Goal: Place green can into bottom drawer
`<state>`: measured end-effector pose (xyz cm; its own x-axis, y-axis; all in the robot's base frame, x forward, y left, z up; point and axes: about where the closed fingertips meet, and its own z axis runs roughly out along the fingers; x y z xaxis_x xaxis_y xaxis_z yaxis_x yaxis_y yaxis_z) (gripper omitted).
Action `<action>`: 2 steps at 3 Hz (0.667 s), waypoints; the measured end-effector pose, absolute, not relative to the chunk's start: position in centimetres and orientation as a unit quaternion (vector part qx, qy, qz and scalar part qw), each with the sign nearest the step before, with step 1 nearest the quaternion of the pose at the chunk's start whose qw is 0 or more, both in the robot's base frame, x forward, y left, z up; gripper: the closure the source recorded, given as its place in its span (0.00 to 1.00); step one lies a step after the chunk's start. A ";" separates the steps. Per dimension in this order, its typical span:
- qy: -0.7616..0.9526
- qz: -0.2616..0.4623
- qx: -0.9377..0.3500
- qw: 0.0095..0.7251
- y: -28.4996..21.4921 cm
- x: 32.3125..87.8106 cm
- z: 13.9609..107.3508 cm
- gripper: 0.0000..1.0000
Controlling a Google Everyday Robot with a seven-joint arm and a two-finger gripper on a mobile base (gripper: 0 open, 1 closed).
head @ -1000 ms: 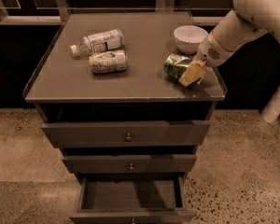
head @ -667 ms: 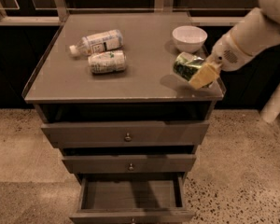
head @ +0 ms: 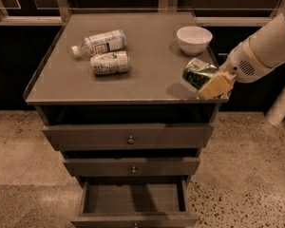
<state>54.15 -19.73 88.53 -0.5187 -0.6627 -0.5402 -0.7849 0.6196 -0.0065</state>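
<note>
1. The gripper (head: 210,82) grips the drink can (head: 197,74) above the cabinet top's (head: 152,75) front right corner.
2. A bowl (head: 194,38) sits behind them.
3. A bottle (head: 100,42) lies far left, with a second can (head: 110,62) just before it.
4. The bottom drawer (head: 133,219) juts out below.

1. Your gripper (head: 210,82), just right of the white bowl (head: 194,38) and nearer the camera, has flat tan fingers (head: 218,84).
2. Behind it you see a rounded white wrist housing (head: 244,68) with a small patch of dark vent holes.
3. A tan band (head: 254,51) rings the thick, smooth white arm (head: 275,37) further right of the bowl.
</note>
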 end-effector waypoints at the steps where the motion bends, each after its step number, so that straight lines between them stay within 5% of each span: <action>1: 0.864 0.137 -0.418 0.245 -19.7 50.7 88.1 1.00; 2: 0.863 0.172 -0.409 0.242 -20.0 46.2 87.1 1.00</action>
<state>46.23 -20.01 87.10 -0.5482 -0.6225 -0.5585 -0.7894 0.6058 0.0997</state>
